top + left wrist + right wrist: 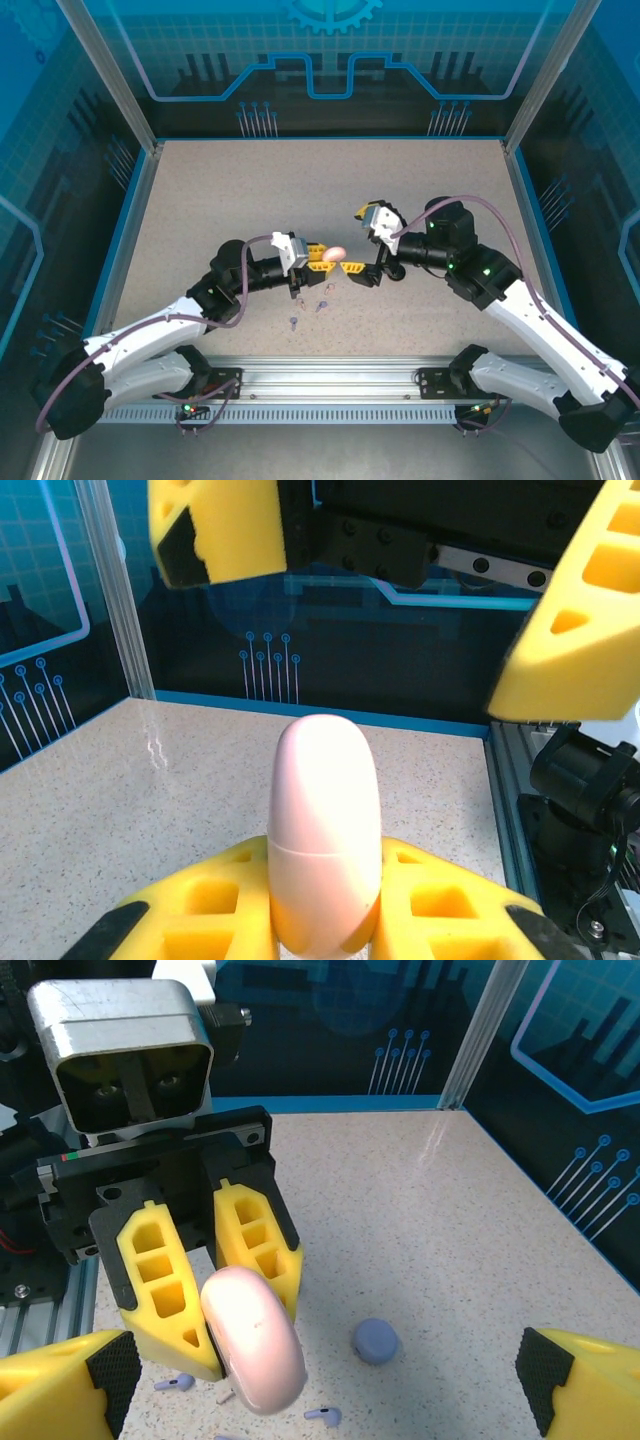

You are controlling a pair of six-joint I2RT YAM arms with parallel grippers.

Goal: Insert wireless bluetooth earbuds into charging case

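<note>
Near the table's (pixel 200 200) middle, my left pincer (pixel 323 256) clamps the pink case (pixel 325 830); my right pincer (pixel 357 272) gapes wide, lavender earbuds (pixel 322 1417) lying nearby.

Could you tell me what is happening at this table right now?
The left tool is shut on a closed pink charging case. The right tool faces it with jaws wide open, holding nothing. Lavender earbuds lie loose on the table beneath them, near a small round lavender object.
</note>
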